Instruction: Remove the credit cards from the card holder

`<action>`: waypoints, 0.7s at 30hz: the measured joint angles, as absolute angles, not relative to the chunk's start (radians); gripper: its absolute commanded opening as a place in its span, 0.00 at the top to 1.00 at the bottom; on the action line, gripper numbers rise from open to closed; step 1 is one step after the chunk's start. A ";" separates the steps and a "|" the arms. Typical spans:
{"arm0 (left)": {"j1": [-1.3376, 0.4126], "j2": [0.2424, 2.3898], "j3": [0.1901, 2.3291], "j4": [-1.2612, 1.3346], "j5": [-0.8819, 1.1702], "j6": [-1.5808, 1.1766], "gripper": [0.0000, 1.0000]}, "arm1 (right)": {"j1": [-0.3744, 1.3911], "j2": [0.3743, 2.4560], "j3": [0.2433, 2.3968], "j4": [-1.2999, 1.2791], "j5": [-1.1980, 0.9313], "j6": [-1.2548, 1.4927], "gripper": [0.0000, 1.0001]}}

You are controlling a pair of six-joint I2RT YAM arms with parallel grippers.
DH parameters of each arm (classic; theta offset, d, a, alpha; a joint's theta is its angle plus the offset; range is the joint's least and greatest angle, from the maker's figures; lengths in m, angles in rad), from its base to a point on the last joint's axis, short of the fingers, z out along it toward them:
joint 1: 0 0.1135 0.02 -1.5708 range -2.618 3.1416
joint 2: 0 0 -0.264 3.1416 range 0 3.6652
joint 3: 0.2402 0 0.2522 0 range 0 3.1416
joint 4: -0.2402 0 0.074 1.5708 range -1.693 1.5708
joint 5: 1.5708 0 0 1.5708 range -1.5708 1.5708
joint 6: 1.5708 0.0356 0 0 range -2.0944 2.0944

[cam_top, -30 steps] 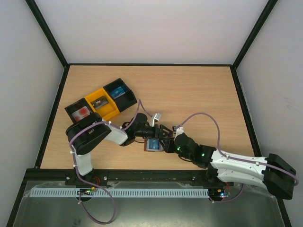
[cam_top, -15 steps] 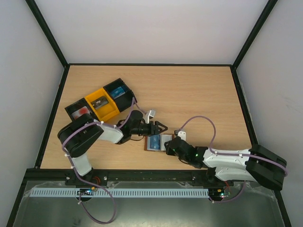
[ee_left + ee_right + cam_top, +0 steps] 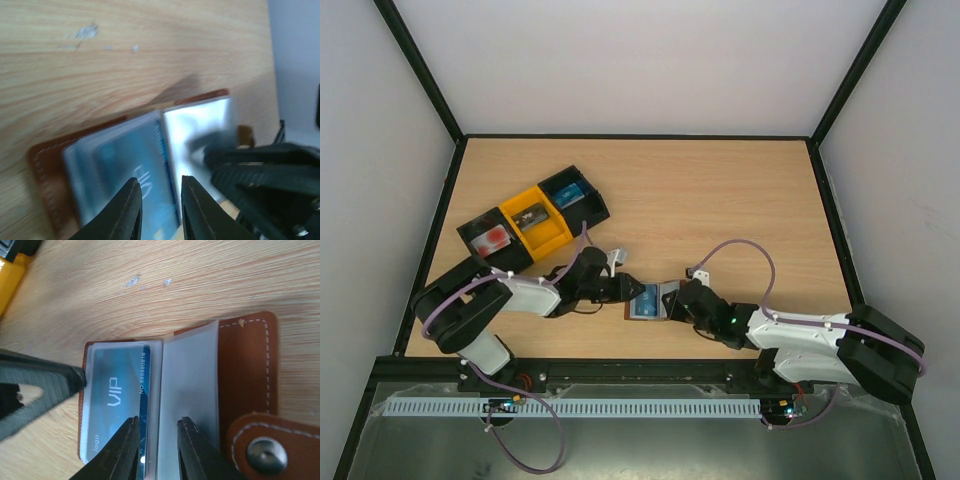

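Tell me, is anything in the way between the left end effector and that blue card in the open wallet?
Only the clear plastic sleeve of the open brown leather card holder, which covers the blue VIP credit card. The left end effector sits at the sleeve's left edge, with nothing else visible between them.

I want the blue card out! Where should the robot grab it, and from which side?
Probably the long edge of the blue card beside the fold of the card holder, coming from the fold side. The card lies flat in a clear sleeve, and that edge shows sharpest. Where the sleeve opens, I cannot tell.
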State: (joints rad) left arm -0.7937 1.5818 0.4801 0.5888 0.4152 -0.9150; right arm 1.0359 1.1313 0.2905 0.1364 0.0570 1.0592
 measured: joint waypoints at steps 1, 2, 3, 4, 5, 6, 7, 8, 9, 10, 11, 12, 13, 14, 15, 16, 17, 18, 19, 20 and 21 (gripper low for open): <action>-0.794 1.582 0.467 0.583 0.413 -0.911 0.80 | 1.025 1.132 0.291 0.147 0.041 1.059 0.77; -0.796 1.582 0.458 0.579 0.411 -0.907 0.81 | 1.015 1.134 0.291 0.156 0.022 1.058 0.76; -0.798 1.583 0.453 0.576 0.408 -0.905 0.83 | 1.006 1.140 0.290 0.168 0.002 1.058 0.76; -0.800 1.584 0.448 0.574 0.404 -0.900 0.85 | 0.999 1.148 0.290 0.179 -0.014 1.058 0.76; -0.802 1.585 0.444 0.573 0.401 -0.896 0.87 | 0.992 1.155 0.290 0.187 -0.029 1.057 0.77; -0.805 1.586 0.442 0.570 0.398 -0.892 0.89 | 0.986 1.161 0.290 0.196 -0.044 1.056 0.77; -0.807 1.586 0.441 0.568 0.396 -0.888 0.90 | 0.982 1.162 0.289 0.201 -0.050 1.056 0.77; -0.809 1.586 0.441 0.567 0.393 -0.883 0.92 | 0.975 1.162 0.285 0.210 -0.060 1.055 0.77; -0.812 1.587 0.441 0.565 0.390 -0.878 0.93 | 0.967 1.161 0.280 0.220 -0.071 1.056 0.77; -0.813 1.588 0.441 0.563 0.387 -0.876 0.94 | 0.949 1.159 0.269 0.237 -0.090 1.055 0.77; -0.814 1.589 0.441 0.561 0.384 -0.871 0.96 | 0.934 1.157 0.259 0.250 -0.104 1.056 0.77; -0.814 1.592 0.441 0.559 0.382 -0.869 0.97 | 0.913 1.156 0.245 0.271 -0.128 1.055 0.77; -0.815 1.595 0.441 0.557 0.380 -0.865 0.97 | 0.897 1.156 0.228 0.295 -0.156 1.055 0.77; -0.815 1.597 0.440 0.558 0.379 -0.862 0.97 | 0.883 1.156 0.213 0.315 -0.179 1.055 0.77; -0.815 1.597 0.440 0.560 0.378 -0.860 0.97 | 0.873 1.159 0.204 0.330 -0.200 1.055 0.77; -0.815 1.598 0.440 0.561 0.377 -0.859 0.97 | 0.868 1.165 0.200 0.338 -0.216 1.054 0.77; -0.815 1.599 0.440 0.563 0.377 -0.859 0.97 | 0.864 1.176 0.200 0.352 -0.233 1.053 0.78; -0.815 1.603 0.440 0.569 0.377 -0.859 0.97 | 0.863 1.193 0.201 0.372 -0.252 1.051 0.79; -0.815 1.605 0.440 0.572 0.377 -0.859 0.97 | 0.862 1.211 0.201 0.390 -0.270 1.051 0.79; -0.816 1.606 0.440 0.576 0.377 -0.859 0.96 | 0.861 1.229 0.201 0.408 -0.285 1.051 0.80; -0.817 1.608 0.440 0.579 0.376 -0.859 0.94 | 0.860 1.243 0.201 0.423 -0.296 1.051 0.80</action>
